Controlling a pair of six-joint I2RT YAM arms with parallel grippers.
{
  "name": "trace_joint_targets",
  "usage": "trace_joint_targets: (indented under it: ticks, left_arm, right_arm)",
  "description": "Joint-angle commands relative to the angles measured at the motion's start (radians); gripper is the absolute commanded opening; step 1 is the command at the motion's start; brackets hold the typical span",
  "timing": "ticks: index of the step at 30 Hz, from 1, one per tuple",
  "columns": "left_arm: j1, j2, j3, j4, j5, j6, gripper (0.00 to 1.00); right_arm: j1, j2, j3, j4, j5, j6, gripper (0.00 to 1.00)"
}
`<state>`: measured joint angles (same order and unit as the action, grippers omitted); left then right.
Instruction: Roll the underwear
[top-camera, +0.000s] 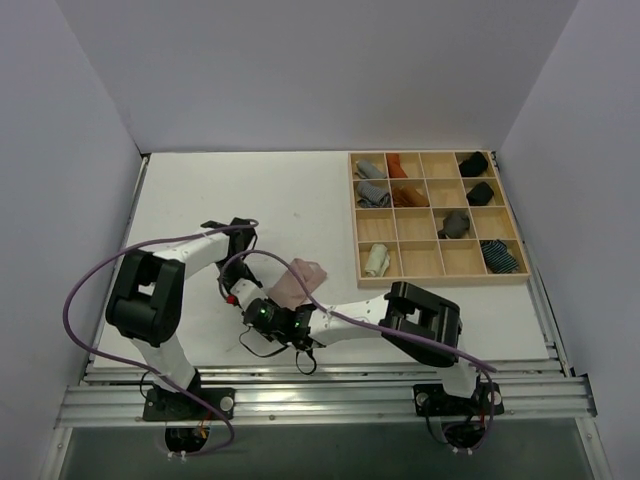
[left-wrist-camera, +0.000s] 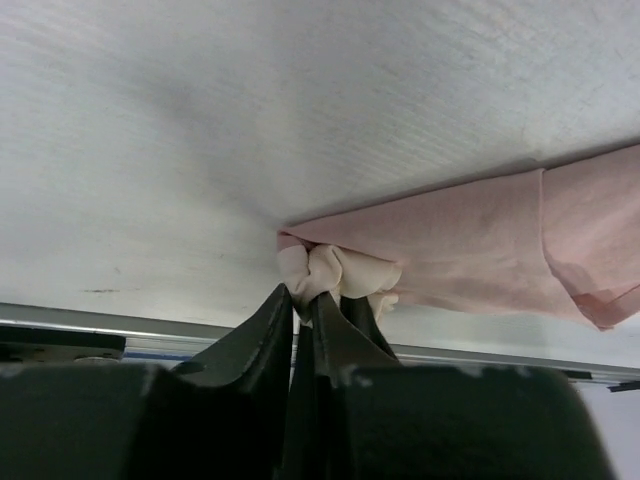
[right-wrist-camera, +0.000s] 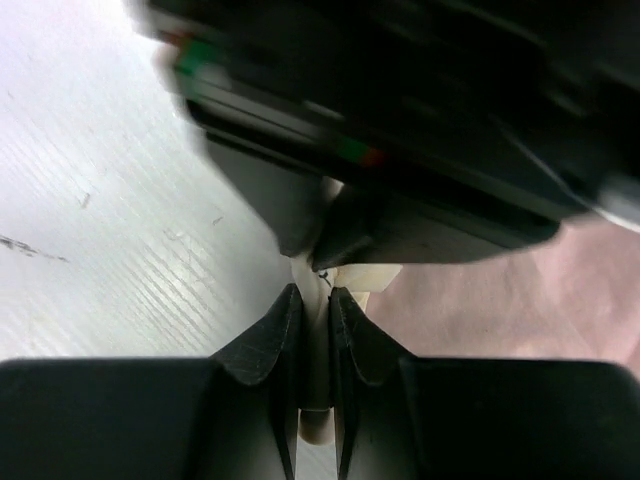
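Left hand (left-wrist-camera: 303, 296), right hand (right-wrist-camera: 315, 292) pinch pink underwear (left-wrist-camera: 480, 240) beige edge.

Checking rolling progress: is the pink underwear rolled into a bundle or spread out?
Spread out, not rolled. The pink underwear lies mostly flat on the table, with only its beige end bunched in the left gripper.

We see soft, even light on the matte white desk (top-camera: 260, 200), with faint shadows; the right wrist view's upper half is blurred.
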<state>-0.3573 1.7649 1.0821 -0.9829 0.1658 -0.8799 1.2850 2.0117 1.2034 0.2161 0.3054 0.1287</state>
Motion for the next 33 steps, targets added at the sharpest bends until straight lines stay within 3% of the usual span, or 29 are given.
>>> trace_joint_targets:
  ticks: [1,5,13,22,33]
  left_arm:
    - [0.053,-0.077,0.018,-0.068,-0.072,-0.005,0.21]
    - [0.067,-0.177,0.009,-0.01,-0.091,0.022,0.35]
    - [0.052,-0.35,-0.143,0.162,-0.037,0.021,0.45]
    - [0.014,-0.409,-0.286,0.366,-0.017,-0.034,0.47]
    - [-0.048,-0.374,-0.303,0.475,-0.089,-0.111,0.48]
  right_arm:
    - [-0.073,-0.028,-0.125,-0.038,-0.158,0.135,0.0]
    - [-0.154,-0.033,-0.186,0.076,-0.424,0.209,0.0]
    - [-0.306,-0.018,-0.327,0.36,-0.699,0.385,0.0]
    - [-0.335,0.012,-0.419,0.493,-0.735,0.46,0.0]
    - [-0.343,0.019,-0.432,0.526,-0.718,0.473,0.0]
